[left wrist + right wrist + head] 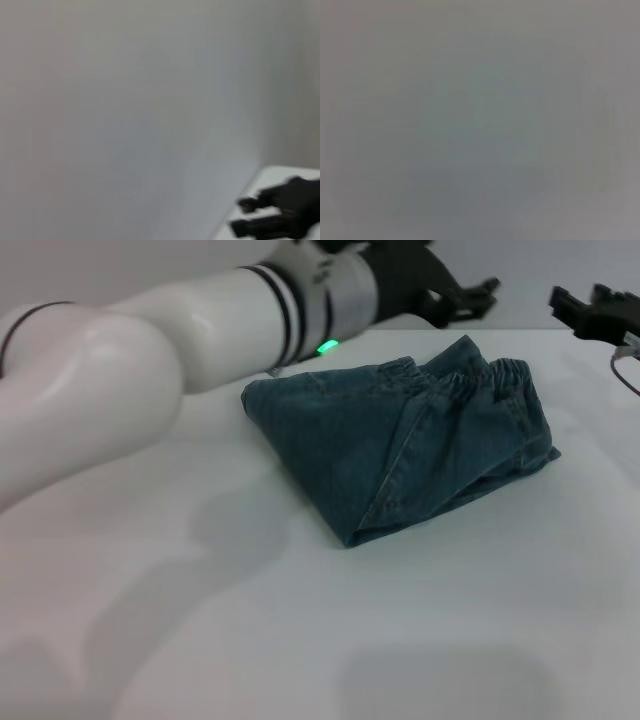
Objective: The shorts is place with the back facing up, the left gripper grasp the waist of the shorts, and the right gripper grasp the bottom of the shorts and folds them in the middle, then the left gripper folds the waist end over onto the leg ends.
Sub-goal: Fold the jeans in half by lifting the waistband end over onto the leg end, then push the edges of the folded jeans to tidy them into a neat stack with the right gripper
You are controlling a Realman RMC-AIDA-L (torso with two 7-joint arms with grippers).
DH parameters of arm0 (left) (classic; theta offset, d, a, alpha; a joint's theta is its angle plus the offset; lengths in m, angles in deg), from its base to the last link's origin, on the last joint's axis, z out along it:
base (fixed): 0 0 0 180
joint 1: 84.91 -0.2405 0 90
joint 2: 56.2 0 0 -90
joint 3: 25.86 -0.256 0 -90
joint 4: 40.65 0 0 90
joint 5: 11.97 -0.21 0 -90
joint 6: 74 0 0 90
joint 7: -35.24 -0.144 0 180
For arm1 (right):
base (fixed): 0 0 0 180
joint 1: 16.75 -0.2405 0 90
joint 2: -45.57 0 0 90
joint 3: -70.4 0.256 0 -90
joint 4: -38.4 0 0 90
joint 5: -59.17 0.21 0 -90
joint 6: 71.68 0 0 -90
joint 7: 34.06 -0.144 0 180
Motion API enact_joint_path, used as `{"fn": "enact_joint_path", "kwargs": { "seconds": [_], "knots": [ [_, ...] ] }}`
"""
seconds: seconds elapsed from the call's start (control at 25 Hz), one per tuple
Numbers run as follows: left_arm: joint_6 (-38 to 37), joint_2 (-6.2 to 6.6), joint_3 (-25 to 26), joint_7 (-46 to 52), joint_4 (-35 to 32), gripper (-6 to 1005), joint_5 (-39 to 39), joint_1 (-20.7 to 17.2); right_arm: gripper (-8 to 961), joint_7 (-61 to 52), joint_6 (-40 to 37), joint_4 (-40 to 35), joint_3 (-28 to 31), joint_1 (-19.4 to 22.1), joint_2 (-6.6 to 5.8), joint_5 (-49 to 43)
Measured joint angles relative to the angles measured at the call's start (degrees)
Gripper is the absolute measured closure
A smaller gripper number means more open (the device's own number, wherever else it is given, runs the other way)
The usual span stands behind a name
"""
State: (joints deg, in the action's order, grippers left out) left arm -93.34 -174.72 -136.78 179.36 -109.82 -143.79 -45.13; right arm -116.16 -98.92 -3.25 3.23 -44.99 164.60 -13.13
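Observation:
The shorts [400,435] lie folded into a compact bundle on the white table [300,640] in the head view. Their ruffled elastic waistband [495,375] sits on top at the far right. I cannot make out the leg ends in the bundle. My left gripper [478,298] hovers high above the shorts, open and holding nothing. At the far right, away from the cloth, my right gripper [565,312] is also open. The left wrist view shows the right gripper [241,215] with its two fingers apart. The right wrist view shows nothing recognisable.
My left arm [150,340], with its green light [326,345], crosses the upper left of the head view above the table. A plain grey wall [125,100] stands behind the table.

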Motion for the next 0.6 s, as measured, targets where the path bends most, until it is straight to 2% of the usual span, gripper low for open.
{"fn": "enact_joint_path", "kwargs": {
  "seconds": [0.04,0.08,0.2,0.24,0.28,0.36,0.48,0.6],
  "knots": [
    [0.00,0.00,0.00,0.00,0.00,326,0.00,0.00,398,0.03,-1.90,-0.78,-0.15,0.51,-0.07,-0.19],
    [2.45,0.13,3.22,-0.47,-2.08,249,-0.02,-3.28,398,0.06,-4.64,-1.69,-0.36,1.05,-0.20,-0.73],
    [3.94,0.23,5.04,-0.57,-3.34,183,-0.03,-5.00,398,0.15,-13.55,-4.79,-0.60,2.65,-0.39,-3.97],
    [7.84,0.30,8.49,-0.56,-5.72,161,-0.01,-8.50,398,0.16,-16.59,-5.91,-0.63,3.17,-0.39,-5.41],
    [10.03,0.33,9.86,-0.48,-6.69,139,-0.01,-10.04,398,0.18,-19.83,-7.23,-0.69,3.65,-0.36,-7.05],
    [11.71,0.39,10.96,-0.36,-7.50,139,-0.01,-11.31,399,0.18,-25.95,-9.44,-0.87,4.33,-0.29,-10.29],
    [15.71,0.59,14.45,-0.03,-10.15,139,-0.01,-15.70,402,-0.19,-35.93,-11.98,-1.29,4.59,-0.37,-14.55],
    [16.04,0.58,14.86,-0.03,-10.50,139,0.00,-16.46,404,-3.05,-44.91,-14.10,-1.34,3.72,-0.66,-19.57]
  ]
}}
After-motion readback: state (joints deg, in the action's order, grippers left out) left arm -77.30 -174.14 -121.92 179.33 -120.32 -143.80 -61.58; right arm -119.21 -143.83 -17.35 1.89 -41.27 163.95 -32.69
